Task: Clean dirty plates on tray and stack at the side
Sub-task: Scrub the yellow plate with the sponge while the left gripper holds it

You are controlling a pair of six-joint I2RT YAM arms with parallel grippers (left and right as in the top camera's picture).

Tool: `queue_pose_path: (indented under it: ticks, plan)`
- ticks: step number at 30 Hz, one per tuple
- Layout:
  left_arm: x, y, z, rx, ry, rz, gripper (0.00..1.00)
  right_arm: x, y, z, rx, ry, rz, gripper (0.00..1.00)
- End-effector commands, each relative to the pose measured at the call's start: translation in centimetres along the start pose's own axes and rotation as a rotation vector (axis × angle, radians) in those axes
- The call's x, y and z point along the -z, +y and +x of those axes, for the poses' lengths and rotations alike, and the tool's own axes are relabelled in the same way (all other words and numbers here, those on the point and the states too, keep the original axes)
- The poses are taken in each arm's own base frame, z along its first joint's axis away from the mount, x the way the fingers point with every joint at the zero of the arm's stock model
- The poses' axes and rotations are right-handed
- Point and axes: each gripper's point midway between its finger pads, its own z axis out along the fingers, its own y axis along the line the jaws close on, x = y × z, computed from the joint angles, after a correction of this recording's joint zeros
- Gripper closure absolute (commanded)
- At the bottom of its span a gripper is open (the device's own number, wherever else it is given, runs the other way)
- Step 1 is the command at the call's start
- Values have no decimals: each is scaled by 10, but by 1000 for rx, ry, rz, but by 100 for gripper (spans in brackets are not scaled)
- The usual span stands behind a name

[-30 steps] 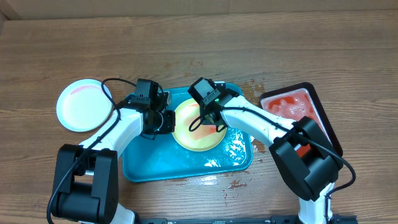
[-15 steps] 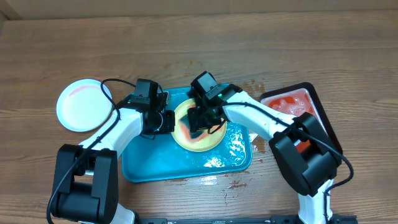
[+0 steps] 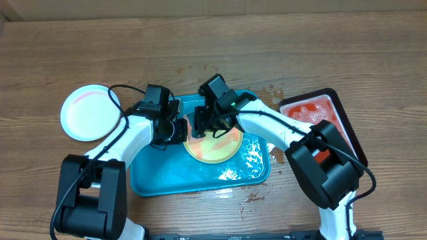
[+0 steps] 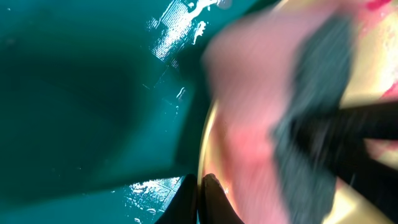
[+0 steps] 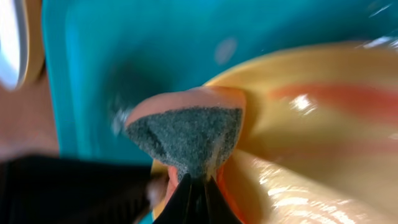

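A pale yellow plate [image 3: 223, 148] smeared with red sauce lies in the turquoise tray [image 3: 160, 170]. My left gripper [image 3: 179, 130] is shut on the plate's left rim; in the left wrist view its fingertips [image 4: 199, 198] pinch the yellow edge [image 4: 208, 134]. My right gripper [image 3: 202, 125] is shut on a sponge [image 5: 186, 134], pink with a dark green scouring face, pressed on the left part of the plate [image 5: 311, 124]. The sponge shows blurred in the left wrist view [image 4: 311, 81]. A white plate [image 3: 90, 112] with a faint pink smear sits on the table left of the tray.
A black tray [image 3: 348, 127] of red liquid stands to the right of the turquoise tray. Wet foam [image 3: 252, 157] glistens on the tray's right side. Red spatter [image 3: 270, 90] marks the wooden table between the trays.
My right gripper has swept the sponge leftward across the yellow plate, from its middle to its left part near the left gripper. The left gripper has held still on the rim.
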Motion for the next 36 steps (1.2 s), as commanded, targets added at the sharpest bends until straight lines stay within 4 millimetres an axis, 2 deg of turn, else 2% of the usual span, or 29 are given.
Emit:
queue_pose_path:
  ticks: [1, 4, 5, 7, 11, 15, 18, 23, 25, 30, 36]
  plan:
    - [1, 2, 5, 13, 24, -11, 96, 4, -38, -29, -160, -129, 139, 96]
    - [2, 2, 6, 13, 27, -12, 96, 12, -75, -31, -255, -151, 264, 96]
    - [2, 2, 6, 14, 27, -12, 95, 19, -98, -30, -302, -152, 335, 96]
    - [2, 2, 6, 14, 26, -13, 96, 28, -120, -29, -345, -141, 389, 96]
    - [1, 2, 5, 15, 24, -13, 96, 45, -154, -29, -431, -117, 441, 96]
    - [2, 5, 5, 34, 19, -27, 96, 56, -173, -23, -469, -62, 454, 96]
    - [2, 7, 4, 42, 17, -38, 96, 53, -161, -11, -388, 46, 360, 96]
    - [2, 7, 4, 50, 17, -37, 96, 48, -106, 25, -140, 279, 55, 96]
    - [2, 7, 4, 49, 17, -38, 95, 49, -91, 41, -60, 347, -14, 96]
    - [2, 6, 4, 57, 17, -36, 95, 46, -68, 70, 91, 442, -66, 96]
    - [2, 6, 4, 61, 16, -34, 95, 34, -37, 92, 197, 480, -122, 96]
